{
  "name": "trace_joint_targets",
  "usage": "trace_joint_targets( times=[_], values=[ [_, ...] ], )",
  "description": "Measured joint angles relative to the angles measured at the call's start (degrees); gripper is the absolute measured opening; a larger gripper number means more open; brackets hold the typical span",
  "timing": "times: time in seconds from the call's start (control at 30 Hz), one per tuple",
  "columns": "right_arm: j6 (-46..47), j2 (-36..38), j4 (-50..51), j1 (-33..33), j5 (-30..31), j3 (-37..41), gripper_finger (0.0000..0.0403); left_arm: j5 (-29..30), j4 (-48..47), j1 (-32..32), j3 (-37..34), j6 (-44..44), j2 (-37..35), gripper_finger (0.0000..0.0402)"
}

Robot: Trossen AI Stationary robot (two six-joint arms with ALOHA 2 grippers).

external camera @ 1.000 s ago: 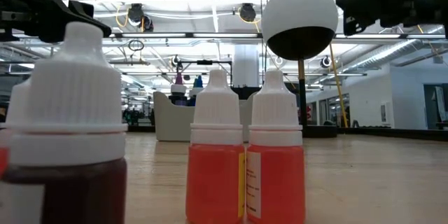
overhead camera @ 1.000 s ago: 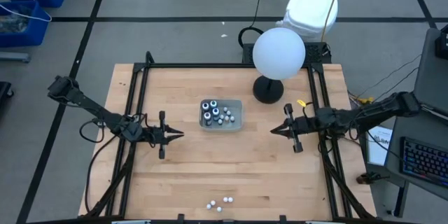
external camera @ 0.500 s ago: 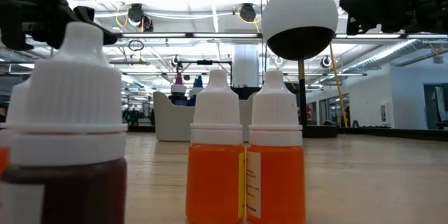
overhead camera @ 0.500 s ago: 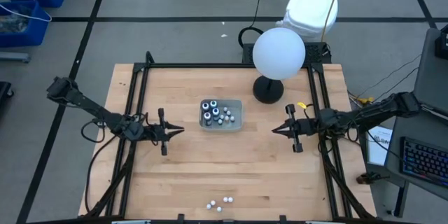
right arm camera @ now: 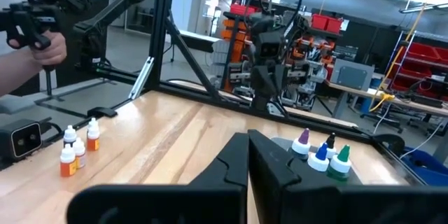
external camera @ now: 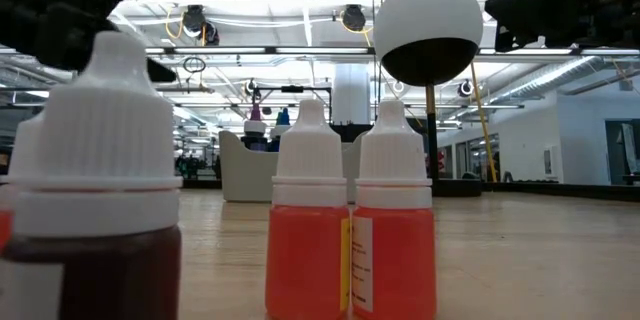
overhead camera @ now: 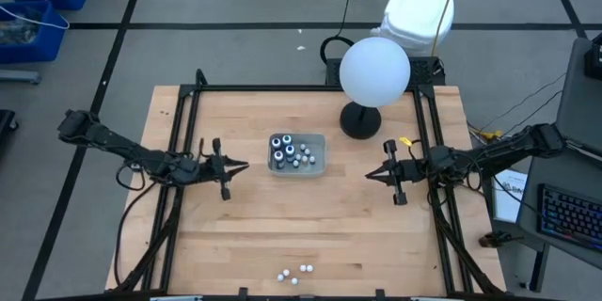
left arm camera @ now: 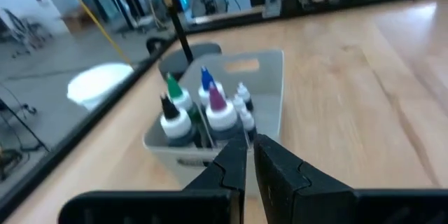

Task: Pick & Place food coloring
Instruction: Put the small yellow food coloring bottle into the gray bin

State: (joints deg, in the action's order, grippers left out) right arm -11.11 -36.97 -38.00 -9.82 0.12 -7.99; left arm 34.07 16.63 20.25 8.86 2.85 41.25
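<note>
food coloring bottles upright in grey tray, caps up | five loose bottles upright at table edge | left gripper nearly together, empty | right gripper together, empty

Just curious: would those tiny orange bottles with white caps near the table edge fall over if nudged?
Probably. The tiny orange bottles with white caps stand tall and narrow, so a nudge likely tips them. Their round bodies could then roll on the smooth wooden table. They look light.
</note>
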Motion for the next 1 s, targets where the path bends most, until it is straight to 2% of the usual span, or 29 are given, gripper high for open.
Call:
trace_joint_targets(
  times=[0.1, 0.17, 0.23, 0.33, 0.57, 0.67, 0.8, 1.0],
  values=[
    [0.47, 0.00, -0.34, 0.00, 0.02, 0.00, 0.0000, -0.11, -1.93, 0.01, 0.05, -2.98, 0.02, 0.0035],
    [1.74, -0.02, -0.26, 0.00, 0.02, 0.00, 0.0000, -2.78, -4.43, 0.38, 1.74, -6.08, 0.03, 0.0035],
    [2.29, 0.00, -0.24, 0.00, 0.02, 0.00, 0.0000, -4.40, -8.67, 2.11, 5.43, -9.68, 1.05, 0.0035],
    [2.49, -0.03, 0.19, 0.00, 0.02, 0.00, 0.0000, -1.14, -17.02, 6.21, 13.22, -13.39, 5.87, 0.0035],
    [4.70, -0.08, 3.31, 0.00, 0.04, 0.00, 0.0000, 0.99, -37.04, 11.84, 37.99, -22.22, 26.21, 0.0035],
    [5.39, -0.09, 4.42, 0.00, 0.04, 0.00, 0.0000, -5.08, -39.41, 11.80, 46.68, -26.68, 35.34, 0.0035],
    [5.95, -0.04, 4.40, 0.00, 0.04, 0.00, 0.0000, -14.98, -40.63, 11.64, 57.52, -25.79, 47.64, 0.0035],
    [7.36, -0.07, 4.69, -0.02, 0.03, 0.00, 0.0000, -15.30, -54.02, 11.54, 77.60, -31.51, 65.92, 0.0035]
  ],
)
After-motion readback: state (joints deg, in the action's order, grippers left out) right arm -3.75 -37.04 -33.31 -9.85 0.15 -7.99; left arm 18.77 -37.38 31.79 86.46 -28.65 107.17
